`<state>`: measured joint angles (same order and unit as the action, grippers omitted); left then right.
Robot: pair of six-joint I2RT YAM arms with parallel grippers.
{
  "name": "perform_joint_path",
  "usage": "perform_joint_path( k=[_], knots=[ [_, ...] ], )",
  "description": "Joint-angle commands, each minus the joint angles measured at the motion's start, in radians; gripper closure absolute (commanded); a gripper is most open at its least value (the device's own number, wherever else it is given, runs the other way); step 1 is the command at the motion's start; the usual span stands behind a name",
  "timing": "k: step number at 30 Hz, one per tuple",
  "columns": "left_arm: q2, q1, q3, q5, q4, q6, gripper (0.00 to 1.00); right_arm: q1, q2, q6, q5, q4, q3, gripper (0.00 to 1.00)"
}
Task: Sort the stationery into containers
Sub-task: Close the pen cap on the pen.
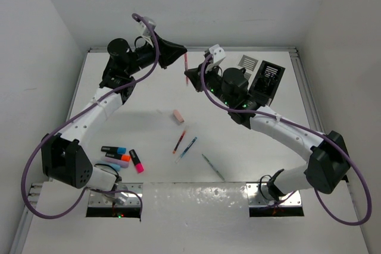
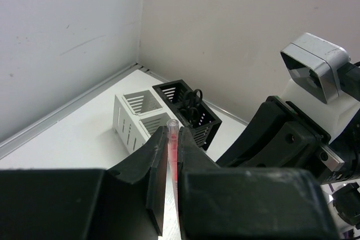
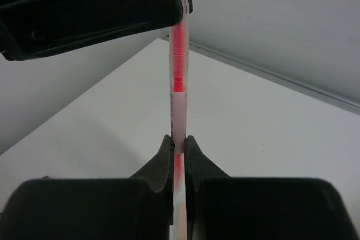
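1. Your left pincer [image 2: 172,139] is clamped on the upper end of one pink-red pen [image 3: 178,82].
2. Your right pincer [image 3: 178,143] pinches that same pen lower down. Both hold it upright in the air above the far middle of the tabletop [image 1: 238,141].
3. You have two organisers side by side at the far right: one white organiser [image 1: 249,62] and one black organiser [image 1: 268,78].
4. One pair of scissors [image 2: 191,102] stands handles-up inside the black organiser.
5. Three pens lie loose mid-tabletop: one red pen [image 1: 179,141], one blue pen [image 1: 187,148] just beside it, and one grey pen [image 1: 212,167] nearer you.
6. One pink eraser [image 1: 177,116] lies just beyond the red pen.
7. Five highlighters [image 1: 121,157] cluster near your left arm's base.
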<state>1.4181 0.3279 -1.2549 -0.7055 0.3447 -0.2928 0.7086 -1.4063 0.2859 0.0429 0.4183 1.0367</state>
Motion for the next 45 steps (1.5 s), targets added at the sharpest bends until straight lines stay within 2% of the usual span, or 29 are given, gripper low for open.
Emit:
perform_joint_path(
  k=[1,11,17,26,42,43,45],
  knots=[
    [0.018,0.025,0.046,-0.071,-0.196,0.021,1.00,-0.017,0.043,0.005,0.025,0.326,0.122,1.00],
    [0.010,0.039,0.060,-0.028,-0.286,0.113,1.00,-0.026,0.040,0.007,0.029,0.346,0.141,1.00],
    [-0.005,0.045,0.104,0.000,-0.334,0.239,1.00,-0.026,0.032,0.025,0.046,0.372,0.134,1.00],
    [-0.008,0.046,0.112,-0.035,-0.268,0.173,1.00,-0.028,0.024,0.032,0.046,0.359,0.122,1.00],
    [0.010,0.031,0.055,-0.114,-0.210,0.198,1.00,-0.029,0.018,0.075,0.018,0.346,0.060,1.00],
    [0.010,0.033,0.054,-0.117,-0.208,0.199,1.00,-0.029,0.020,0.073,0.020,0.341,0.060,1.00],
    [0.010,0.031,0.054,-0.120,-0.205,0.199,0.91,-0.029,0.021,0.068,0.023,0.335,0.057,1.00]
  ],
)
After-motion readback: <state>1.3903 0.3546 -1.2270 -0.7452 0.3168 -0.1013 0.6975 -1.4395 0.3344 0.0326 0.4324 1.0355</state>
